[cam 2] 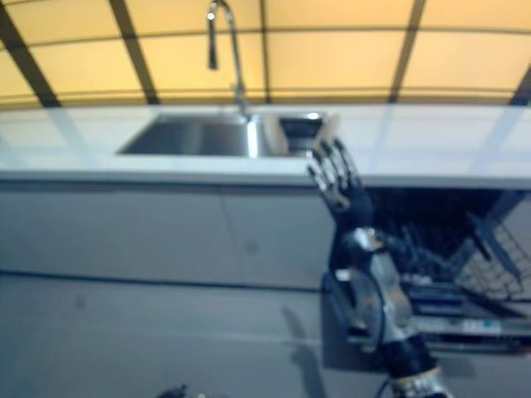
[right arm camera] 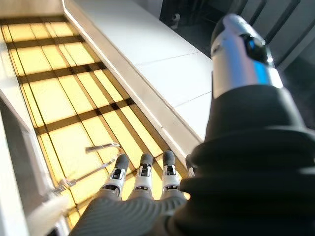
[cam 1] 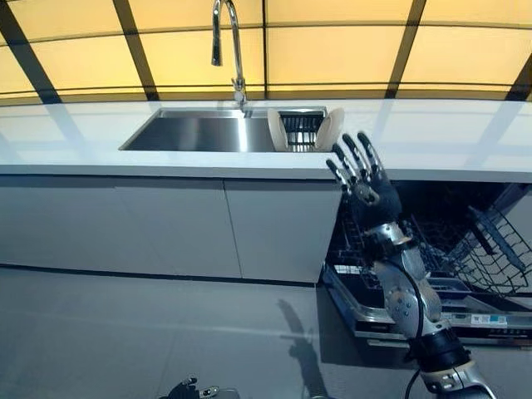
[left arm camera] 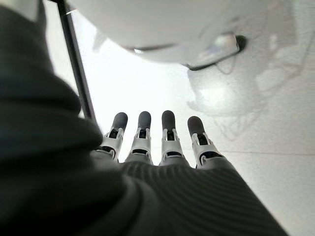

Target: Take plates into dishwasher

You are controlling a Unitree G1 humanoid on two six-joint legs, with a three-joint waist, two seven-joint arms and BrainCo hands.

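Observation:
Two pale plates stand on edge in a dark rack [cam 1: 301, 130] at the sink's right end: one plate [cam 1: 276, 130] on its left, the other plate [cam 1: 329, 128] on its right. My right hand [cam 1: 362, 179] is raised in front of the counter edge, just below and right of the rack, fingers straight and spread, holding nothing. My left hand [cam 1: 193, 389] shows only at the bottom edge of the left eye view, low by the floor; in its wrist view the fingers [left arm camera: 141, 135] are straight and empty. The dishwasher [cam 1: 432, 266] stands open at the right, its wire basket [cam 1: 490, 249] pulled out.
A steel sink [cam 1: 204, 133] with a tall tap [cam 1: 229, 50] is set in the white counter [cam 1: 432, 137]. Grey cabinet doors [cam 1: 166, 229] run below. The grey floor [cam 1: 125, 332] lies in front. Yellow panels with dark bars back the counter.

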